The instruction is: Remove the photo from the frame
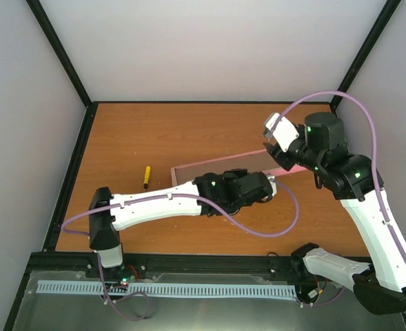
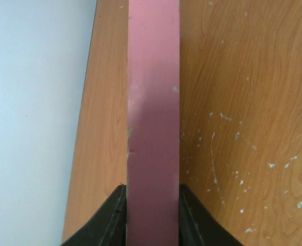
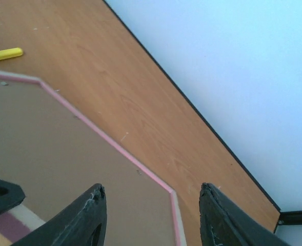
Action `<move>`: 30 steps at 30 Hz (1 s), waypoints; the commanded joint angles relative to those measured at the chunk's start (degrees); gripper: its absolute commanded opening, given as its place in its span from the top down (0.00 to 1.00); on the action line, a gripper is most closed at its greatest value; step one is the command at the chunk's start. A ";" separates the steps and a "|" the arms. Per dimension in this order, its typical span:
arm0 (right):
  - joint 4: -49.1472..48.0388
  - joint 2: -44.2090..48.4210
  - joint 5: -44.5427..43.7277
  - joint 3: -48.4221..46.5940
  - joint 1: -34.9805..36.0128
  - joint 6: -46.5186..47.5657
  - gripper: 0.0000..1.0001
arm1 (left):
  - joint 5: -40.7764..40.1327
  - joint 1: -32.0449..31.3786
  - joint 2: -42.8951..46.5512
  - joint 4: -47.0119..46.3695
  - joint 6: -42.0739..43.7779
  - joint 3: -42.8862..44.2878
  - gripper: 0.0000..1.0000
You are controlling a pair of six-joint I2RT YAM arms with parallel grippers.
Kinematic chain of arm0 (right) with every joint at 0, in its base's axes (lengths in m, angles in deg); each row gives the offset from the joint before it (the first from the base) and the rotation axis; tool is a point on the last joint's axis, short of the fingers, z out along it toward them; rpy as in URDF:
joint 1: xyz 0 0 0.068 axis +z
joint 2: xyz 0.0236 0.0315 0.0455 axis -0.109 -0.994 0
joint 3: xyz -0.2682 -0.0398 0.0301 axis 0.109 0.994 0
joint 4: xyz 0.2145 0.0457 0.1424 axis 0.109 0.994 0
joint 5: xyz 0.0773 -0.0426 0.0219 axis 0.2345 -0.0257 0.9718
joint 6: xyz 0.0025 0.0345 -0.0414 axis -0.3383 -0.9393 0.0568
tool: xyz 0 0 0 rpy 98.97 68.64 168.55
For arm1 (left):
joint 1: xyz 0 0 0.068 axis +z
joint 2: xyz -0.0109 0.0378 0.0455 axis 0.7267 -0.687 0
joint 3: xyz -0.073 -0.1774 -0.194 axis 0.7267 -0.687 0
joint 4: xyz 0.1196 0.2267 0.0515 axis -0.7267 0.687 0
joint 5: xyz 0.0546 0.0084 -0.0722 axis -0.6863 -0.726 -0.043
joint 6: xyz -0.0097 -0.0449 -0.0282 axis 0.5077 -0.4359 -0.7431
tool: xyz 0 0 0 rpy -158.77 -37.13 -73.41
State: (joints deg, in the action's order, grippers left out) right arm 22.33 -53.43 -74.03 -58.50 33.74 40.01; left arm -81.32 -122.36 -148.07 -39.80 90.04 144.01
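Observation:
The pink frame [image 1: 209, 164] is back side up, held above the wooden table, its brown backing board [image 1: 234, 167] showing. The photo is hidden. My left gripper [image 1: 270, 185] is shut on the frame's near right edge. In the left wrist view the pink edge [image 2: 153, 113] runs straight up between the two black fingers [image 2: 109, 220]. My right gripper [image 1: 275, 141] is open and empty, hovering over the frame's far right corner. In the right wrist view that pink corner [image 3: 170, 197] lies between its fingertips [image 3: 92, 205], with the backing board [image 3: 48, 138] to the left.
A yellow-handled screwdriver [image 1: 146, 176] lies on the table left of the frame; it also shows in the right wrist view [image 3: 4, 54]. Grey walls with black posts close in the table [image 1: 154, 131] at the back and sides.

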 commanded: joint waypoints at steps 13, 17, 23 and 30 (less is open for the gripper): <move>-5.81 0.44 -10.79 -3.29 -7.44 -7.03 0.54 | 15.03 9.65 -4.19 12.39 -19.00 33.91 0.99; -7.91 1.43 -11.49 -1.64 -8.11 -7.16 0.57 | 21.32 14.08 -3.14 11.04 -22.53 38.46 0.99; -9.29 2.13 -11.66 -0.73 -8.32 -7.66 0.58 | 32.89 22.90 -3.13 11.50 -32.11 40.04 0.99; -10.66 2.89 -11.91 3.65 -9.28 -8.78 0.61 | 43.34 33.65 -2.22 9.83 -41.38 31.74 0.99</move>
State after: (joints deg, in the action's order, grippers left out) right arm 13.48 -51.06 -84.89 -57.43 25.76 33.08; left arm -45.63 -93.68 -154.04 -23.08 56.80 178.63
